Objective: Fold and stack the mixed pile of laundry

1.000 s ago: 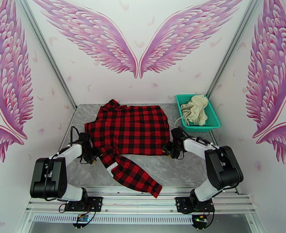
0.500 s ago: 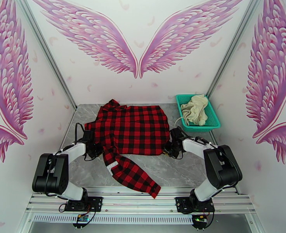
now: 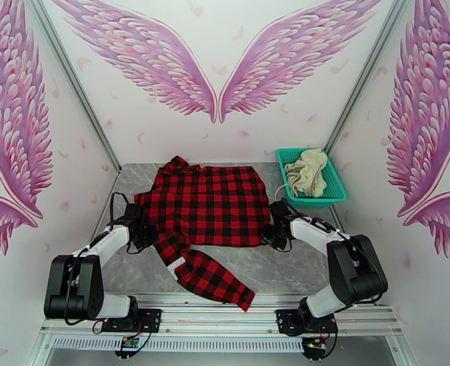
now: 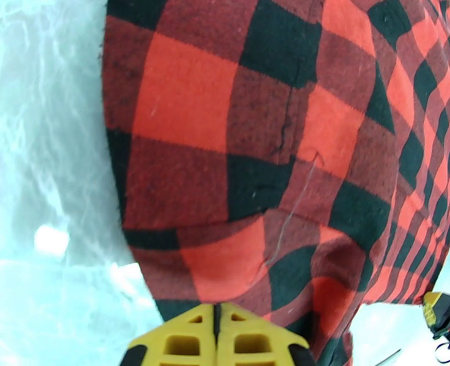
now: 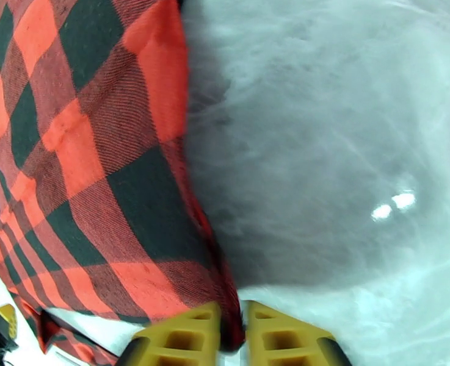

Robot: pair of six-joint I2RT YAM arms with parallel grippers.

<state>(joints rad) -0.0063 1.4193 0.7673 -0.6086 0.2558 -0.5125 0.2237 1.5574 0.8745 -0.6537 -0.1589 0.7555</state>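
Top external view is showing the red-and-black checked shirt (image 3: 206,202) lying spread across the far half of the grey desk (image 3: 298,269), collar end toward the left side. Its far edge is sitting close to the back wall. Its left edge is leaving only a narrow strip of bare desk before the side frame. Its right edge is stopping just short of the teal basket (image 3: 341,193), which is holding the cream garment (image 3: 307,172) at the far right corner. One sleeve (image 3: 209,279) is trailing off the shirt's near left corner toward the front rail, a white label (image 3: 177,263) showing on it. The widest open surface is lying in front of the shirt's near edge, between that sleeve and the right arm (image 3: 313,230).

The left arm (image 3: 105,245) is reaching in to the shirt's near left corner, and the right arm is reaching to the near right corner.

In the left wrist view the left jaws are pressing together, the yellow fingertips (image 4: 176,343) meeting along a thin line, with the shirt's edge running down behind them; whether cloth is lying between them cannot be told. Bare desk is lying to that side of the cloth.

In the right wrist view the right jaws are pinching the shirt's edge, red fabric showing in the slim gap between the fingertips (image 5: 182,340).
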